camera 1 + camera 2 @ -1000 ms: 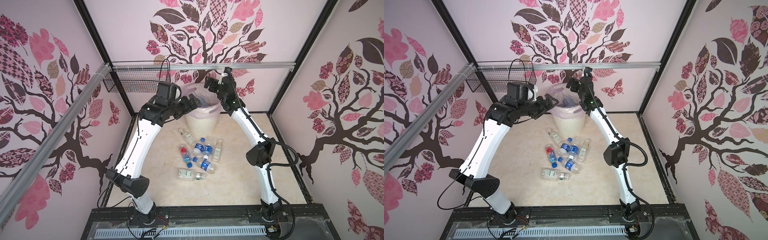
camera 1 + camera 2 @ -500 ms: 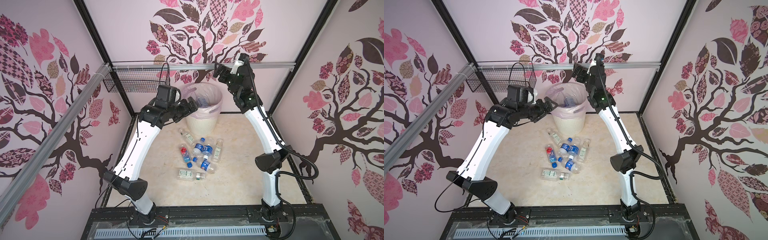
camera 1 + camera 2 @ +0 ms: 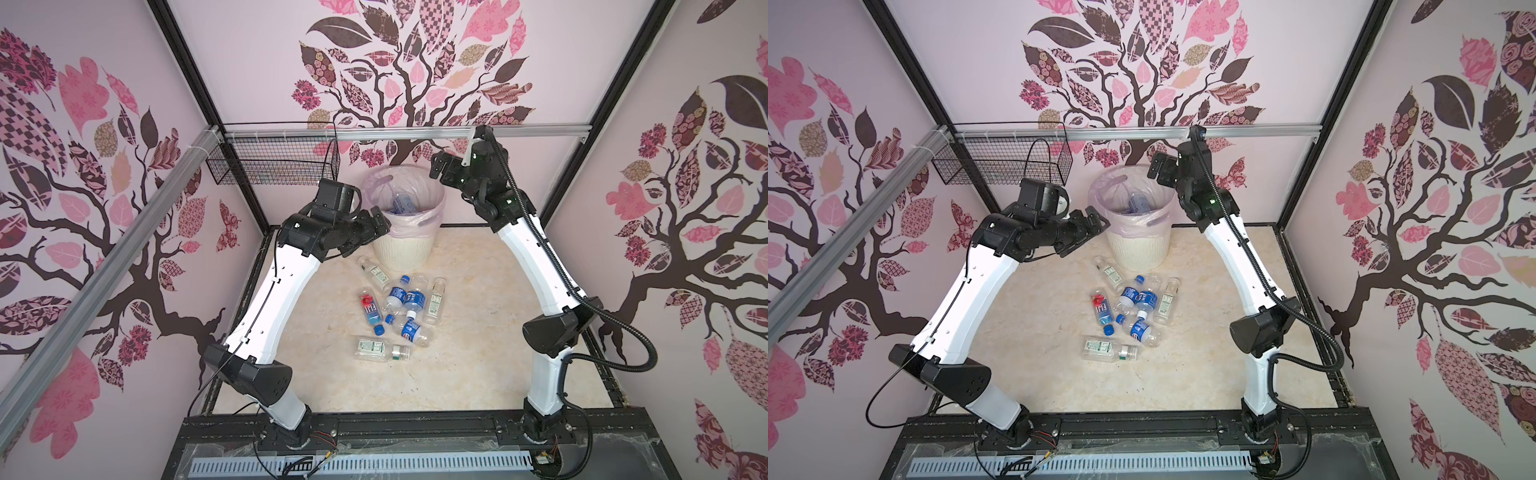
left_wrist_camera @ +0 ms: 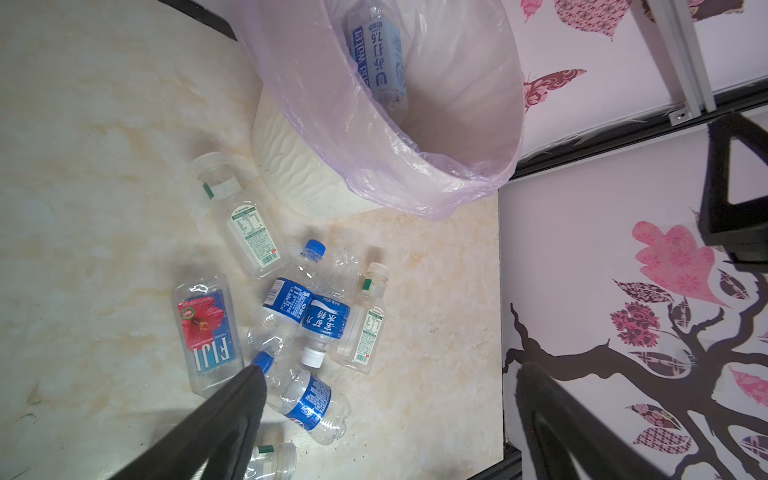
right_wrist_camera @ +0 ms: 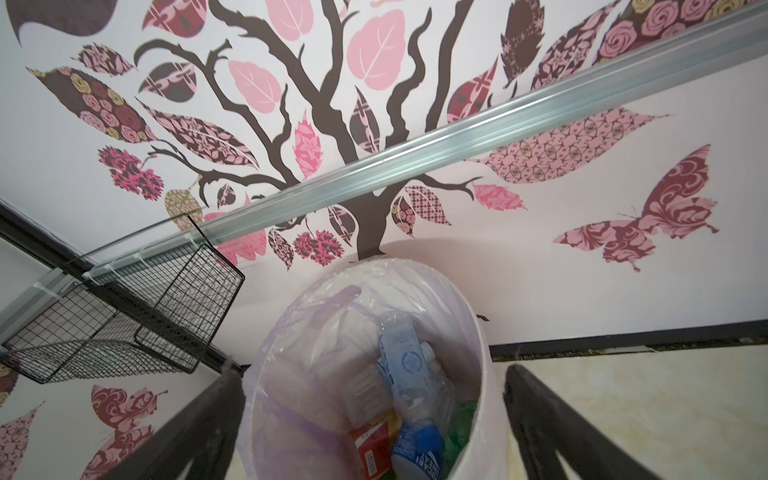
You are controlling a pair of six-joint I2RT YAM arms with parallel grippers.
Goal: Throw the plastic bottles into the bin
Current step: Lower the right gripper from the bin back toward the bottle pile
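Jaws both wide, empty | right gripper [image 3: 438,166] pulled back beside bin [image 3: 401,253] | bottles [image 3: 397,296] unmoved

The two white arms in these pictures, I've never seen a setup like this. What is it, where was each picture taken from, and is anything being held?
They are two robot arms, each ending in a two-fingered gripper. Two pictures come from two cameras overhead and show nearly the same whole scene; the other two come from small cameras on the arms' wrists. Several plastic bottles lie heaped on the marbled table, before a cream bin lined with a pink bag, which already holds other bottles. A black wire basket hangs from the back rail. The left gripper and right gripper are near the bin's rim, both open, holding nothing.
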